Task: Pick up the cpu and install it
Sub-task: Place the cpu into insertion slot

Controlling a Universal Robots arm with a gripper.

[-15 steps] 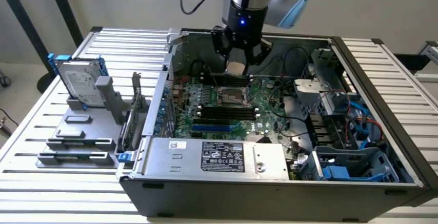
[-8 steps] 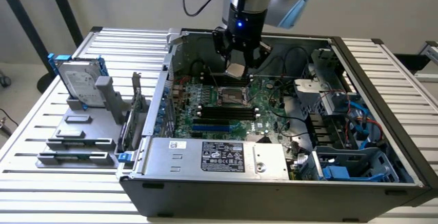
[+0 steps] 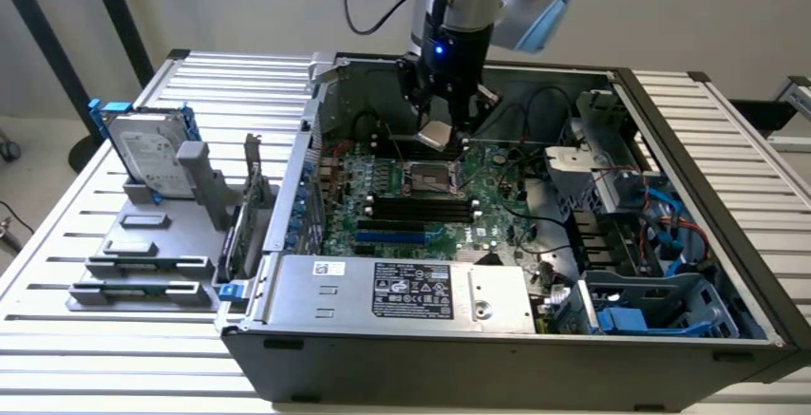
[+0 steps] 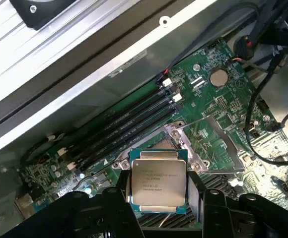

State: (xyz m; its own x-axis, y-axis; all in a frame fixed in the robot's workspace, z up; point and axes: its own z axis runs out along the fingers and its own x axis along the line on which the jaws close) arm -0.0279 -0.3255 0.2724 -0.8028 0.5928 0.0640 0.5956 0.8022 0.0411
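The cpu (image 4: pixel 158 181) hung clamped by its edges between the jaws of the gripper (image 3: pixel 439 130), just above the open socket (image 3: pixel 428 179) on the green motherboard (image 3: pixel 492 217), towards the far side inside the open computer case (image 3: pixel 507 358)

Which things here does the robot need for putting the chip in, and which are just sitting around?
For the job: the cpu, held in the jaws; the socket on the green motherboard.

Just lying about: the hard drive in its blue bracket; the silver power supply; the round coin battery.
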